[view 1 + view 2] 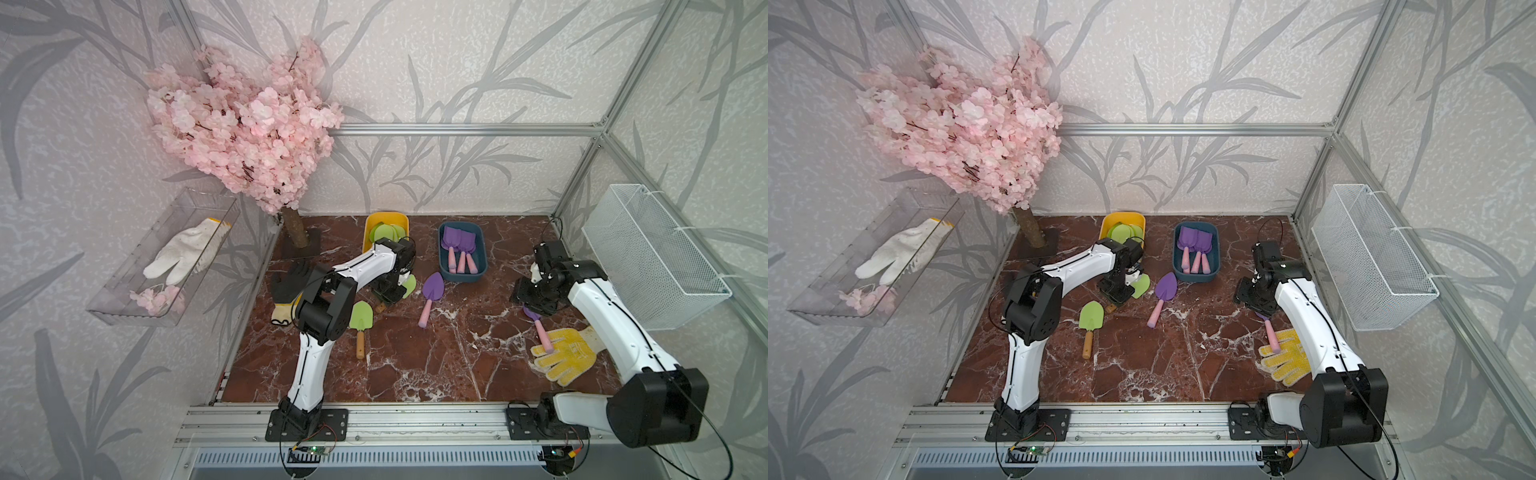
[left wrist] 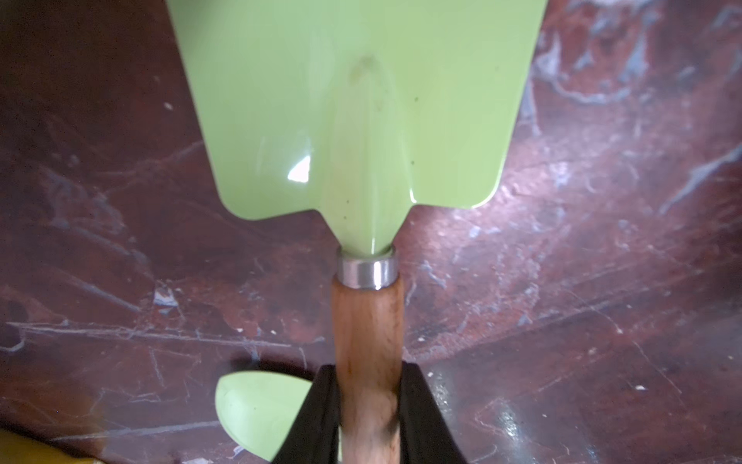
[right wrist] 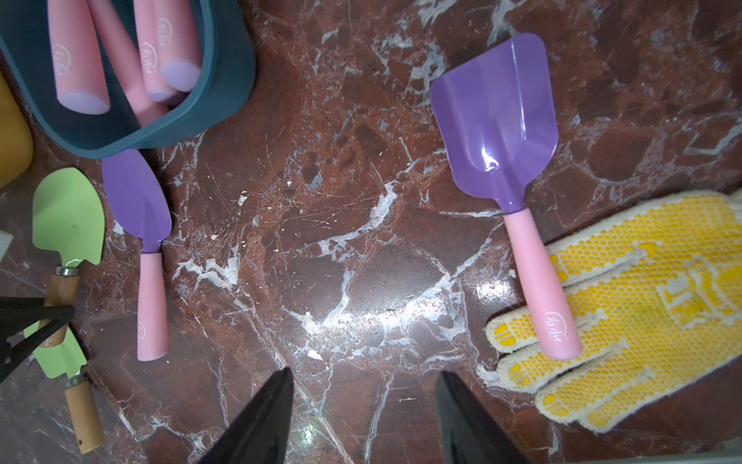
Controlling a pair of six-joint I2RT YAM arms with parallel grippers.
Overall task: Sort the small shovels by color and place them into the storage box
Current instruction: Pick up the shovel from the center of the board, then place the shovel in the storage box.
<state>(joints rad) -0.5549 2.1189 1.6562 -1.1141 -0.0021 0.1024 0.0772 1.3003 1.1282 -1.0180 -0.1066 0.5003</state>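
Green blade and wooden handle mark the held green shovel. In both top views the left gripper is clamped on its handle, and the blade projects past the fingers toward the pointed purple shovel. A loose green shovel lies on the marble floor just beside those fingers. Beyond them stand the yellow box, holding green blades, and the blue box, holding purple shovels. The right gripper hangs above the square purple shovel, whose pink handle rests on a yellow glove.

Left wrist view: two black fingers pinch the wooden handle behind its metal collar; the blade extends ahead of the fingertips.

Right wrist view: the fingers stand spread, with only bare floor between them. The square purple shovel lies ahead to one side, the pointed one and the blue box to the other.
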